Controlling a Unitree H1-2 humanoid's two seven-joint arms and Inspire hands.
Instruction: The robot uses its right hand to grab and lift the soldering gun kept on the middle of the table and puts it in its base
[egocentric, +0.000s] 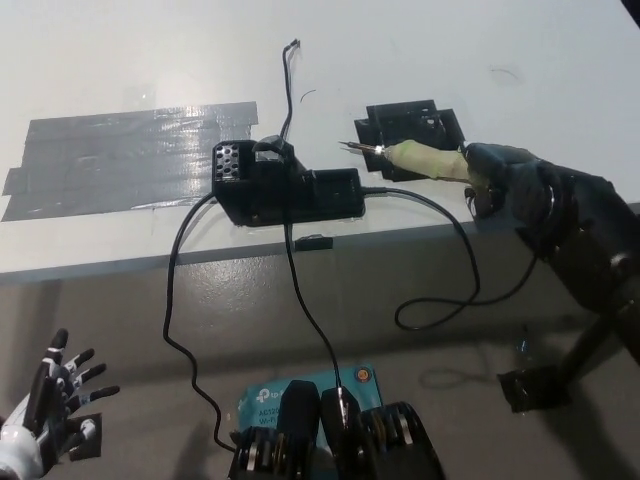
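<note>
Item logged from my remote station: the black right hand (520, 185) had its fingers wrapped around the rear of the soldering gun (425, 160), which it held roughly level above the white table (420, 50), the metal tip pointing toward picture left (just short of the base's right end, as far as I could judge). The black base (285, 185) sat near the table's front edge, cables (310, 310) trailing off it toward the floor. Grey tape (120, 160) lay to its left, a flat black piece (410, 125) behind the gun. The white left hand (50, 405) rested at lower left, empty, fingers spread.
</note>
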